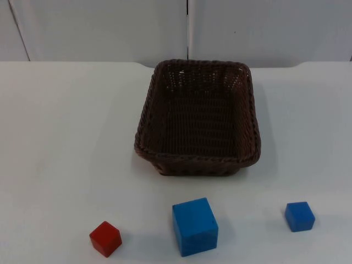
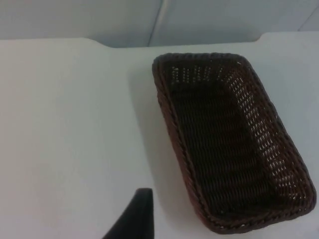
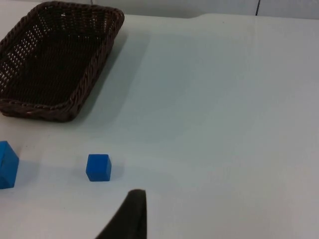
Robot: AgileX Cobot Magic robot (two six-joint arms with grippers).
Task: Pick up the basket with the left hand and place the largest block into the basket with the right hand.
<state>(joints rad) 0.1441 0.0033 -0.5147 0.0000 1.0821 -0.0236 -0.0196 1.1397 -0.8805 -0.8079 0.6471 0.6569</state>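
A dark brown wicker basket (image 1: 195, 162) stands empty on the white table, in the middle toward the back. In front of it, near the front edge, lies the large blue block (image 1: 194, 226). A small blue block (image 1: 300, 215) lies to its right and a small red block (image 1: 105, 238) to its left. My left gripper (image 2: 135, 215) hangs over bare table beside the basket (image 2: 172, 124), apart from it. My right gripper (image 3: 130, 214) is high above the table, well away from the small blue block (image 3: 98, 167), with the large blue block's edge (image 3: 6, 165) and the basket (image 3: 97, 62) further off.
The grey partition wall (image 1: 110, 27) closes off the table at the back. Bare white table top (image 1: 60, 137) lies on both sides of the basket and between the blocks.
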